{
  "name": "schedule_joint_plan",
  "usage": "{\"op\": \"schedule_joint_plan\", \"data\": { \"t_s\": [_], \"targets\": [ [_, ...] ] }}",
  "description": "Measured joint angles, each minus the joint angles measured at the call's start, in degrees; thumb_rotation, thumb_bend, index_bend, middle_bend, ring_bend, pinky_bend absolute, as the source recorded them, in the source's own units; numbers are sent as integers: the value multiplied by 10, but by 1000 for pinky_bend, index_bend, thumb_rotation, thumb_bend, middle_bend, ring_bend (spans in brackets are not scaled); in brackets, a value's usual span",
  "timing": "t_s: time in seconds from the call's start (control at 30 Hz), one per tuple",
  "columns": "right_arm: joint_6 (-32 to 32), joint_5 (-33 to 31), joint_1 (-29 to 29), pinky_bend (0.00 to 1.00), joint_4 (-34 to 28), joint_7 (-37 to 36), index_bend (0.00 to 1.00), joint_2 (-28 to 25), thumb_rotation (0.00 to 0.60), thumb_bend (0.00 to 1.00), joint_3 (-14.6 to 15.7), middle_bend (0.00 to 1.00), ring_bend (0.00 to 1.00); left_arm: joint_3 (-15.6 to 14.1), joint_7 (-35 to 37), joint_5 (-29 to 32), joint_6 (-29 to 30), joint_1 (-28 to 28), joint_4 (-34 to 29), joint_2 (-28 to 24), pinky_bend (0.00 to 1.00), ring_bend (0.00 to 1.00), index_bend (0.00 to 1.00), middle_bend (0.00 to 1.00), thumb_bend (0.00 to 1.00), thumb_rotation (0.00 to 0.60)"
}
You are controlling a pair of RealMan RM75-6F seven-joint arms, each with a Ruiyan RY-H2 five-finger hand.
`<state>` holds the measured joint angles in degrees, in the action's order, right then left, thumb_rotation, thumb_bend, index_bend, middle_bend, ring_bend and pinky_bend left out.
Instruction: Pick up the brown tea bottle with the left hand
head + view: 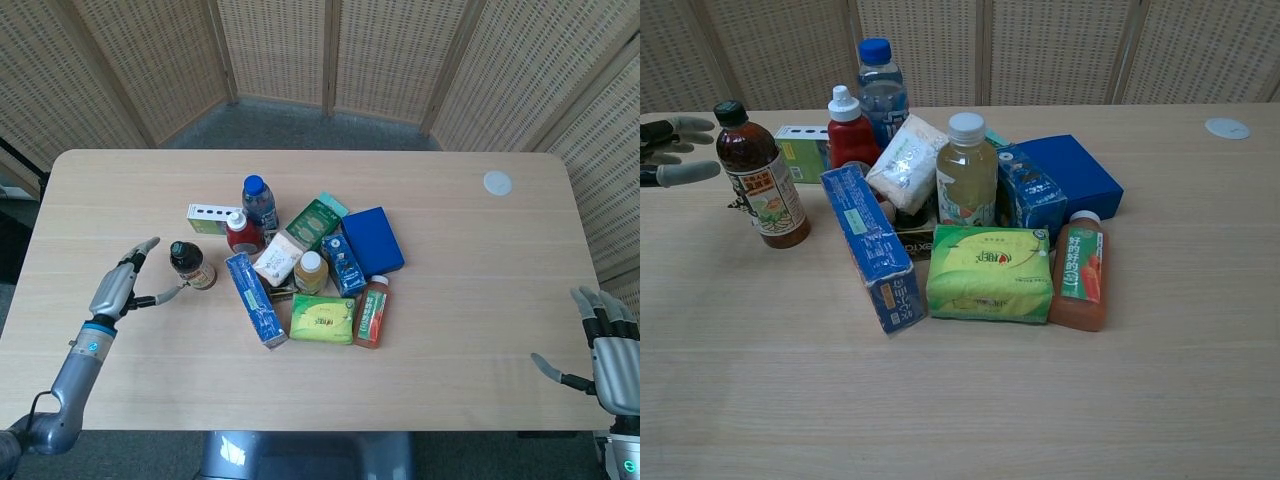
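The brown tea bottle [191, 265] [760, 178] stands upright with a black cap and pale label, at the left edge of the pile of goods. My left hand [125, 286] [670, 152] hovers open just left of it, fingers spread toward the bottle and a small gap between them. My right hand [608, 347] stays open at the table's near right corner, far from everything; the chest view does not show it.
Right of the tea bottle lie a long blue box [254, 299], a white-capped red bottle [243, 232], a water bottle [259, 202], a green-white carton [213, 218], a pale juice bottle [311, 271], a green pack [322, 319] and an orange drink bottle [372, 310]. A white disc [497, 183] lies far right.
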<state>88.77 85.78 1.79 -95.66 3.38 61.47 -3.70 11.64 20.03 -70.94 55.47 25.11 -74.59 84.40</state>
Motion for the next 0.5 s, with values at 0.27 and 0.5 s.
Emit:
{"op": "schedule_joint_plan", "data": {
  "t_s": [0.27, 0.5],
  "targets": [
    [7, -1, -6, 0, -27, 1, 0, -21, 145, 170, -2, 0, 0, 9, 93, -16, -25, 36, 104, 81, 0, 0, 1, 1, 181, 470],
    [15, 5, -14, 0, -46, -3, 5, -36, 145, 170, 0, 0, 0, 17, 153, -30, -22, 59, 167, 150, 107, 221, 293, 277, 412, 600]
  ]
}}
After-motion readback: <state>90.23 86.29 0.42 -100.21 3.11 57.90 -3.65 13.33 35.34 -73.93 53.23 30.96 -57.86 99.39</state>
